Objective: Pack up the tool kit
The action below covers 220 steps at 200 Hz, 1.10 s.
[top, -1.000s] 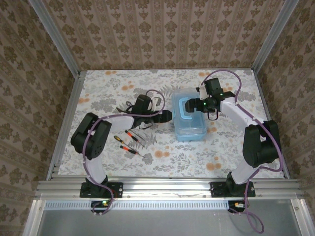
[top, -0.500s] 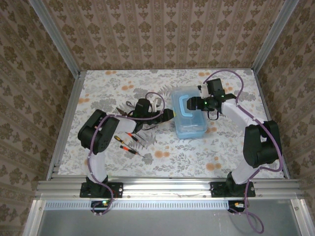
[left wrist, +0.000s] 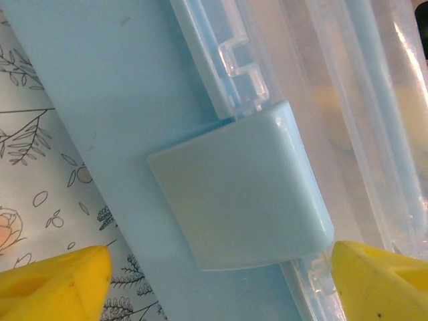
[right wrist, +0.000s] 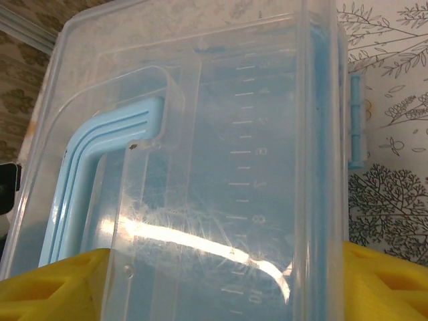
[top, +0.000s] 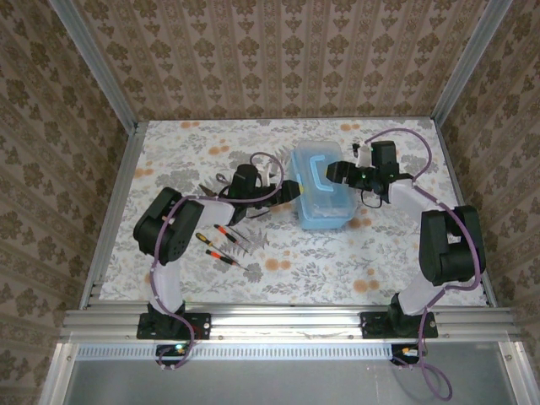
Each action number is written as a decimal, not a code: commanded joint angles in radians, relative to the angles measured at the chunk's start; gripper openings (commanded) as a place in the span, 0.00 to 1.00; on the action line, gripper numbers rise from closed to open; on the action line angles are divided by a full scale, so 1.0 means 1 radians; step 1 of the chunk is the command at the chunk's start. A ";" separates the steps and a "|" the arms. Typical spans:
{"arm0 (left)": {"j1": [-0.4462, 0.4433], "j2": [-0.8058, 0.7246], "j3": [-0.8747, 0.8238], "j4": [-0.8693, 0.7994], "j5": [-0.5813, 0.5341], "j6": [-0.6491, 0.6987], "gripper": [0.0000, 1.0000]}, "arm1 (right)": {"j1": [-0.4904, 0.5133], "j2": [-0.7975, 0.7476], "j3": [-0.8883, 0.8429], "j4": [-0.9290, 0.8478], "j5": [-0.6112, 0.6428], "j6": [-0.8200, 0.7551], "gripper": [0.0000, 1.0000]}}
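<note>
The translucent light-blue case point(top: 325, 202) stands mid-table with its lid down and its darker blue handle point(top: 310, 179) on top. My left gripper point(top: 291, 192) is at its left side. In the left wrist view my left gripper point(left wrist: 221, 287) is open, its yellow fingers point(left wrist: 53, 284) on either side of the case's latch point(left wrist: 241, 194) without touching it. My right gripper point(top: 332, 171) reaches over the lid from the right. In the right wrist view my right gripper point(right wrist: 224, 287) presses both fingers against the case point(right wrist: 234, 134) beside the handle point(right wrist: 100, 154). Red-black screwdrivers point(top: 221, 240) and small pliers point(top: 215, 182) lie left of the case.
The flower-patterned table point(top: 295, 270) is fenced by an aluminium frame point(top: 114, 202) and patterned walls. The left arm's elbow point(top: 164, 224) hangs close over the screwdrivers. A second latch point(right wrist: 356, 120) shows on the case's far side.
The case has shifted away from the arms and turned a little. The right gripper moved slightly forward and narrowed onto the lid. The left arm pushed in to the case's left side.
</note>
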 commanded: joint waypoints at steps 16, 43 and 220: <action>-0.004 -0.045 0.076 -0.123 -0.015 0.077 0.86 | 0.021 0.125 -0.121 -0.084 -0.135 0.113 0.54; -0.004 -0.053 0.111 -0.162 -0.019 0.095 0.86 | 0.022 0.143 -0.154 -0.024 -0.167 0.146 0.53; -0.038 -0.069 0.357 -0.430 -0.049 0.233 0.86 | 0.098 0.119 -0.273 0.023 -0.063 0.219 0.59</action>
